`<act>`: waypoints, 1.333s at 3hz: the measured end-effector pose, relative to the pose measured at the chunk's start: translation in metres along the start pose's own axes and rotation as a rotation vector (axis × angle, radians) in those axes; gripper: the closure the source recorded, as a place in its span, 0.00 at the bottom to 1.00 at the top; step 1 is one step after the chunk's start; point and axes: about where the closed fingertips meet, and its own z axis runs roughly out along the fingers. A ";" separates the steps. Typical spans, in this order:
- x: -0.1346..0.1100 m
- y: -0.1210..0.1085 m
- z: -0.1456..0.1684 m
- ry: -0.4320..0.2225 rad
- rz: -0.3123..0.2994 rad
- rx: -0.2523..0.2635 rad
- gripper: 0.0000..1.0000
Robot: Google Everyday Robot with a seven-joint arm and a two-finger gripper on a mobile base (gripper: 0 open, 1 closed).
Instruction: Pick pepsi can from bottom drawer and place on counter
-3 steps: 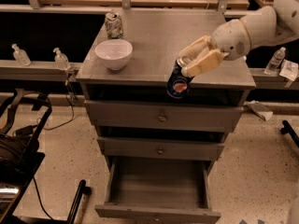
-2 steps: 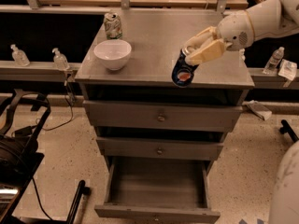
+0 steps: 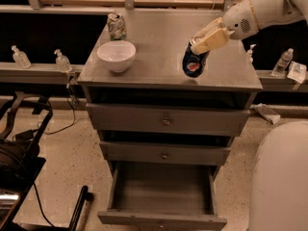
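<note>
The gripper (image 3: 206, 41) reaches in from the upper right and is shut on the top of the pepsi can (image 3: 193, 63). The can is dark blue with a red-white logo. It hangs tilted over the front right part of the counter (image 3: 159, 57), its base close to the surface. I cannot tell whether it touches. The bottom drawer (image 3: 161, 194) is pulled out, and its inside shows nothing in it.
A white bowl (image 3: 116, 55) sits at the counter's front left. A pale green-white dented can (image 3: 116, 26) stands behind it. The two upper drawers are slightly open. Small bottles (image 3: 62, 61) stand on the ledge at left, one (image 3: 283, 61) at right. A black cart (image 3: 19, 143) stands at lower left.
The gripper has carried the pepsi can up and back from in front of the counter's edge to over the counter top.
</note>
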 end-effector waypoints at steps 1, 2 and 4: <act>0.009 -0.021 0.011 0.046 0.078 0.060 1.00; 0.018 -0.033 0.022 0.116 0.136 0.102 0.79; 0.017 -0.033 0.024 0.112 0.134 0.097 0.31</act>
